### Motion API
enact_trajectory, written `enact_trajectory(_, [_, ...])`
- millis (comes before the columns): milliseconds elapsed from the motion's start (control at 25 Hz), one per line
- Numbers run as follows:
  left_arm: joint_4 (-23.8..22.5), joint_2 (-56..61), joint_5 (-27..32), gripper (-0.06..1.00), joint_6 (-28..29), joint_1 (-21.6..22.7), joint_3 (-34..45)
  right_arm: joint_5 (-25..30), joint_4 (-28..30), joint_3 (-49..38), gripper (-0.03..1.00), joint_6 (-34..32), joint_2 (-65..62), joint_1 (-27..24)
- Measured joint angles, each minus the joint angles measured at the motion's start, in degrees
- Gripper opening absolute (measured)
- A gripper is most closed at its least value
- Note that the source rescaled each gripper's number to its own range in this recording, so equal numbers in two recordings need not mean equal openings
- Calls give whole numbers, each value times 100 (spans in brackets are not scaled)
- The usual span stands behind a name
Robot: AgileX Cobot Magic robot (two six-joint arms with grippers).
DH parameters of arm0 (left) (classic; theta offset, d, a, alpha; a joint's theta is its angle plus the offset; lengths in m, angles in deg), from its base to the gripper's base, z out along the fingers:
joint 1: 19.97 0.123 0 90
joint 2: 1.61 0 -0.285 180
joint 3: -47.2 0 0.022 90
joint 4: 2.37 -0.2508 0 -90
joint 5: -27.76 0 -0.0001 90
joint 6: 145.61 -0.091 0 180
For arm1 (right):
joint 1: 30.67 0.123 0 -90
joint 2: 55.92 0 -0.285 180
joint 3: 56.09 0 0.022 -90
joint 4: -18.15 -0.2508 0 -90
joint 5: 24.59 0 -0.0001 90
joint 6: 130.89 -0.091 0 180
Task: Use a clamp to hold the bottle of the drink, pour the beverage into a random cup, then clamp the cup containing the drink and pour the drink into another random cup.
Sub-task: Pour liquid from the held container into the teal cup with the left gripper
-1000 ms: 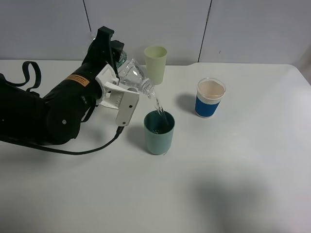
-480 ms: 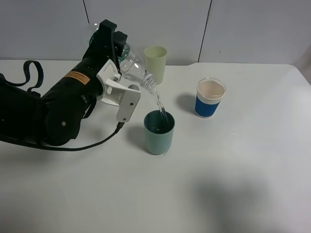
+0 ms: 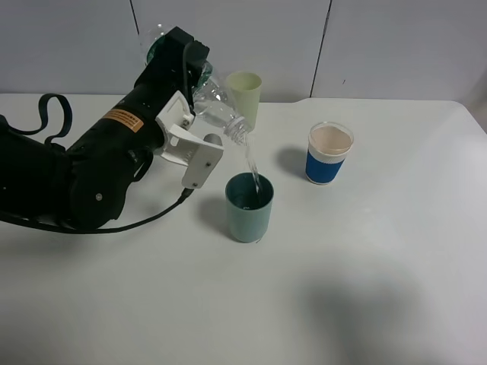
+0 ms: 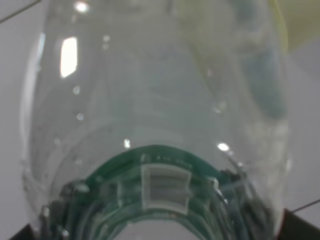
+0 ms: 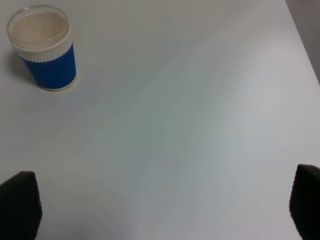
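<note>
My left gripper (image 3: 190, 70) is shut on a clear plastic bottle (image 3: 218, 108) and holds it tilted, mouth down to the right. A thin stream of water (image 3: 251, 163) falls from the mouth into the teal cup (image 3: 249, 207) below it. The bottle fills the left wrist view (image 4: 160, 110), with its green label band near the gripper. A pale green cup (image 3: 243, 99) stands behind the bottle. A blue and white cup (image 3: 329, 153) stands to the right and also shows in the right wrist view (image 5: 44, 47). My right gripper (image 5: 160, 210) is open and empty over bare table.
The left arm's black body and cable (image 3: 91, 175) lie over the table's left side. The white table (image 3: 365, 289) runs to a grey wall behind. The right arm is outside the exterior high view.
My left gripper has risen and tipped the bottle's base higher. The stream keeps falling into the teal cup. The cups have not moved.
</note>
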State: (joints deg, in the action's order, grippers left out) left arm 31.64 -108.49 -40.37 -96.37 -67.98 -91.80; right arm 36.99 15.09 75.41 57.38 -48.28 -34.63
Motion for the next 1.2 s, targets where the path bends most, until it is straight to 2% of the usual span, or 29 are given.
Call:
enact_trajectory(680, [-345, 0, -76, 7, -514, 0, 0, 0, 0, 0, 100, 0, 0, 0])
enact_trajectory(960, [-469, 0, -108, 7, -963, 0, 0, 0, 0, 0, 100, 0, 0, 0])
enact_trajectory(1200, [-503, 0, -108, 7, -925, 0, 0, 0, 0, 0, 100, 0, 0, 0])
